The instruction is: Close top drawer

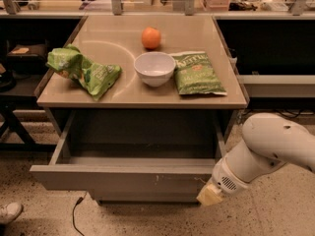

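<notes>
The top drawer is a wide grey metal drawer, pulled far out from under the beige table top. Its inside looks empty. Its flat front has small pale scratch marks right of centre. My gripper is at the end of the white arm, low at the right, with its pale tip against the right end of the drawer front.
On the table top lie a crumpled green bag, a white bowl, an orange and a flat green chip bag. A cable and a shoe are on the floor at the left.
</notes>
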### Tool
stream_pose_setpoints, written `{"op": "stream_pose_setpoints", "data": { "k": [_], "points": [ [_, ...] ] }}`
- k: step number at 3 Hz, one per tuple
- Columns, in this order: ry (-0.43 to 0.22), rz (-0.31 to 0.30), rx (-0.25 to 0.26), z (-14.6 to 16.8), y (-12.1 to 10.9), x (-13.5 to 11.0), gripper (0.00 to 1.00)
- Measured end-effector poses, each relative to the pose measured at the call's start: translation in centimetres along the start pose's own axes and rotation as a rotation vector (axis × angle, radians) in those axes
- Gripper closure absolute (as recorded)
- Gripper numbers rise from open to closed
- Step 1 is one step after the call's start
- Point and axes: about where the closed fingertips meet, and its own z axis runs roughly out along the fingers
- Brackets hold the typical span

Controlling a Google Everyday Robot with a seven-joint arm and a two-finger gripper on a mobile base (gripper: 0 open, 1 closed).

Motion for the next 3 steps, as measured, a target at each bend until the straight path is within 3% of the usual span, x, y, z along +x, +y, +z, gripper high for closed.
{"op": "stream_pose_setpoints", "data": {
  "k": [3],
  "points": [
    [-0.022, -0.052, 0.076, -1.7, -3.6, -3.8, 1.0]
  ]
}}
